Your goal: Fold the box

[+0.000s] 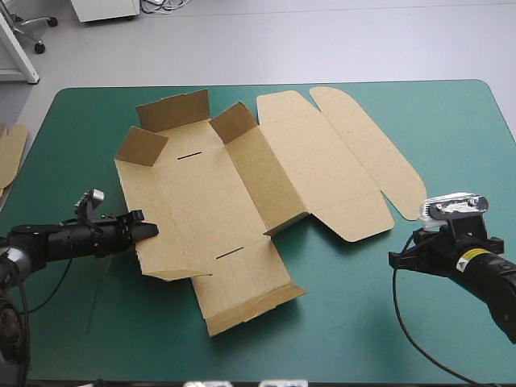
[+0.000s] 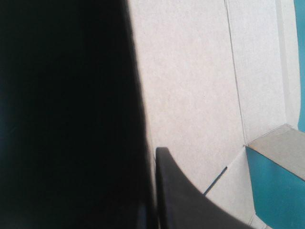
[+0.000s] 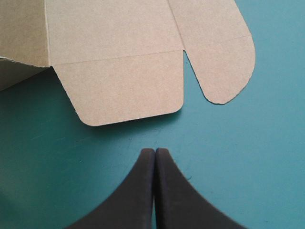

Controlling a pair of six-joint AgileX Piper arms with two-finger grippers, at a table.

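Observation:
The brown box [image 1: 234, 193] lies mid-table as a cut sheet. Its far end flaps [image 1: 173, 109] stand raised, and its lid with rounded tabs [image 1: 363, 145] lies flat toward the right. My left gripper [image 1: 147, 230] is at the box's left side wall, near the front corner. In the left wrist view one black finger [image 2: 190, 200] lies on the board's [image 2: 190, 95] inner face, with the wall edge against it and darkness beyond, so the left gripper [image 2: 153, 155] is shut on the box. My right gripper [image 1: 395, 260] is held shut above the teal-green cover, a short way from the lid's tab [image 3: 124, 86]. The right gripper [image 3: 155, 151] holds nothing.
More brown board [image 1: 10, 153] shows at the table's left edge. Bare teal-green cover [image 1: 363, 330] stretches along the near side and the right, around the right arm. The box's front wall [image 1: 254, 305] is slightly raised near the table's front.

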